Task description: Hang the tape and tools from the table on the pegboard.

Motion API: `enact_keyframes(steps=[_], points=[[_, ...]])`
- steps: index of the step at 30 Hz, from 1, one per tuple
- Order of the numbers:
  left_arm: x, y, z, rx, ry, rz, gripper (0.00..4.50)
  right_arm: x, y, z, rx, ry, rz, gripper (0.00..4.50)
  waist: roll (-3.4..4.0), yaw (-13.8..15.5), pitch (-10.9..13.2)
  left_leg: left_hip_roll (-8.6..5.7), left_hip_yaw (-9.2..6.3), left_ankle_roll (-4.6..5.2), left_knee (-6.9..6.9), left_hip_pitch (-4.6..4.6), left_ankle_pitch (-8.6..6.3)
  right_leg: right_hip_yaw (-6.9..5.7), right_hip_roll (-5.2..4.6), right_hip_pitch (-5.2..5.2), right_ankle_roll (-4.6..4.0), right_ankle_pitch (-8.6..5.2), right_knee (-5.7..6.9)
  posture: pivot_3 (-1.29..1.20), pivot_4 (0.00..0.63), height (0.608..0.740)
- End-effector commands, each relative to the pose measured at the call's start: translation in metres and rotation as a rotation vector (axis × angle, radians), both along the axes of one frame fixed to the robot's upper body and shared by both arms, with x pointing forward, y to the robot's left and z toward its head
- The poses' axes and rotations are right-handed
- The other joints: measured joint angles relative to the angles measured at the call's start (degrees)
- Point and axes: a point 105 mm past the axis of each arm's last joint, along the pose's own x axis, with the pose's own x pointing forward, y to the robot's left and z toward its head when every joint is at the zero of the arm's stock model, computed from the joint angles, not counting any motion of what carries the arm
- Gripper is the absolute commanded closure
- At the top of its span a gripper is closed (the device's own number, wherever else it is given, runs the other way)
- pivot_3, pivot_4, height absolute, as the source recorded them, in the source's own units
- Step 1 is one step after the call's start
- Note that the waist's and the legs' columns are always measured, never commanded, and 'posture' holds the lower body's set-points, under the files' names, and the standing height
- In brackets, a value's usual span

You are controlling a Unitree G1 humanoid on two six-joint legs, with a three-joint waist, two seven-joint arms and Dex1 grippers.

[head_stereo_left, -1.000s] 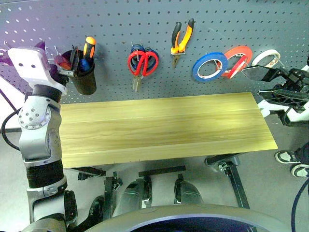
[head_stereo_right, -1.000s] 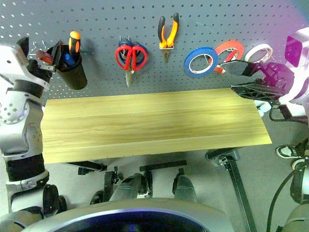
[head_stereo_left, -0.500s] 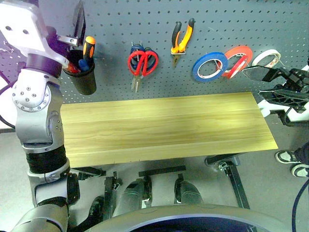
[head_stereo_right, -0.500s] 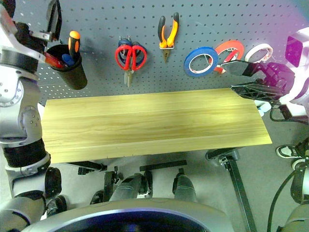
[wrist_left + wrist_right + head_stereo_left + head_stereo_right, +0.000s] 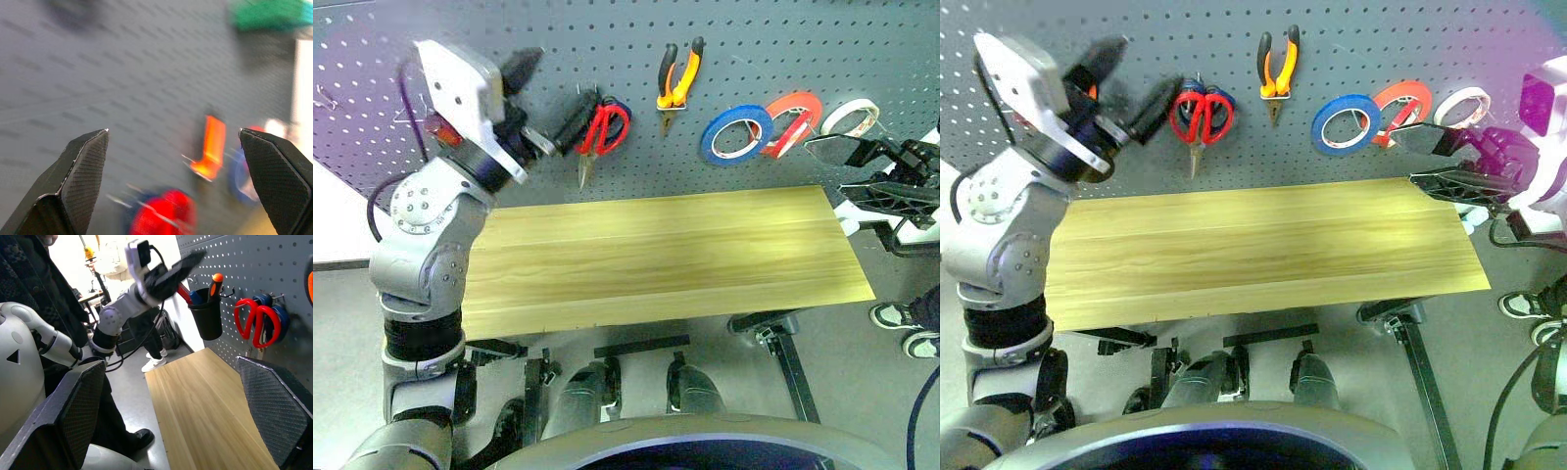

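1. The left gripper (image 5: 1126, 83) has been swung from the black cup toward the red-handled scissors (image 5: 603, 132), jaws spread wide and empty.
2. The right gripper (image 5: 862, 168) is kept beside the desk's (image 5: 656, 259) end, jaws wide, empty.
3. No tool lies on the desk; hanging is judged complete.
4. On the pegboard (image 5: 607, 29), right of the scissors, the pliers (image 5: 677, 78) hang upright, tips down; the red tape (image 5: 790, 122) is hooked farther right.
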Motion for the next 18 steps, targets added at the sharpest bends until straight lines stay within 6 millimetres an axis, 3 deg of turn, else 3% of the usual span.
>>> enact_keyframes(steps=[1,4,13,18], points=[[-0.013,-0.007,-0.012,0.073,0.007,-0.068,0.05,-0.008,-0.001,0.010,-0.017,-0.056,0.008,0.00,0.00,0.0,0.0,0.00,0.00,0.00,0.00,0.00,0.00,0.00,-0.01,0.00,0.00,0.00,0.00,-0.11,0.219,0.723],[-0.015,-0.009,-0.023,0.096,0.047,-0.100,0.05,-0.008,0.000,0.010,-0.015,-0.055,0.013,0.00,0.00,0.0,0.0,0.00,0.01,0.00,0.00,0.01,0.00,0.00,-0.01,0.00,0.00,0.00,-0.01,-0.11,0.220,0.723],[-0.017,-0.009,-0.099,0.187,0.281,-0.184,0.05,-0.005,0.011,-0.004,-0.044,-0.038,0.042,0.00,0.01,0.2,0.0,-0.01,0.00,0.00,-0.01,0.04,-0.01,0.00,-0.05,-0.10,0.00,0.00,-0.04,-0.11,0.215,0.723],[-0.013,-0.001,-0.121,0.128,0.389,-0.201,0.05,-0.003,0.023,-0.017,-0.043,-0.029,0.053,0.00,0.01,0.1,0.0,0.00,-0.01,0.00,-0.01,0.05,-0.01,0.01,-0.04,-0.15,-0.01,0.01,-0.03,-0.11,0.207,0.723]])
